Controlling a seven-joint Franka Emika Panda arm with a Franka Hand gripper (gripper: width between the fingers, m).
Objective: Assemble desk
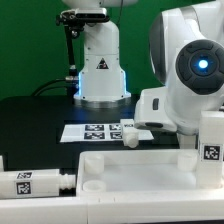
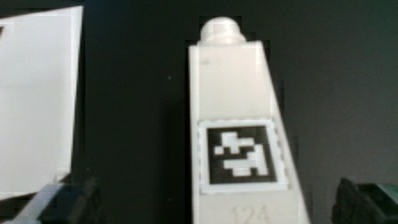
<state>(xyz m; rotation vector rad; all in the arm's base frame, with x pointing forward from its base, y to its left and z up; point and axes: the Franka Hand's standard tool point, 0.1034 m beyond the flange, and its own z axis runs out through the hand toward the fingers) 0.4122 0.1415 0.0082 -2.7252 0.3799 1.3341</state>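
Desk is partly assembled. The leg [image 2: 231, 110] under the wrist cam lies flat on the black table [image 2: 338, 80]. Its tag [image 2: 240, 155] faces up, and its round peg [image 2: 221, 30] is at the end away from the fingers. In the exterior view that spot is just behind the tabletop panel [image 1: 140, 175], next to the marker board [image 1: 100, 131]; the arm hides most of the leg there. The panel lies flat at the front w/ 2 more legs: 1 lying at the exterior view's left [image 1: 30, 184], 1 at the right edge [image 1: 211, 140], which stands in its corner.

Gripper [image 2: 214, 195]: jaws spread wide, holding nothing. The dark fingers [image 2: 63, 200] straddle the leg's tag end w/ a clear gap on each side.

Step in hand, as I read it: grasp this leg.
- The leg sits a bit nearer 1 finger than the other, so centre over it before going down, or closing will shove it sideways.
- Keep the finger line square to the long flat sides and drop straight.
- Pinch at the tag end, leaving the peg free, since it prob. has to seat in the panel.
- Risk: a flat white sheet, prob. the tabletop panel, lies just beside the leg and 1 finger hangs about over its edge. That finger could land on it instead of the table and stop short.
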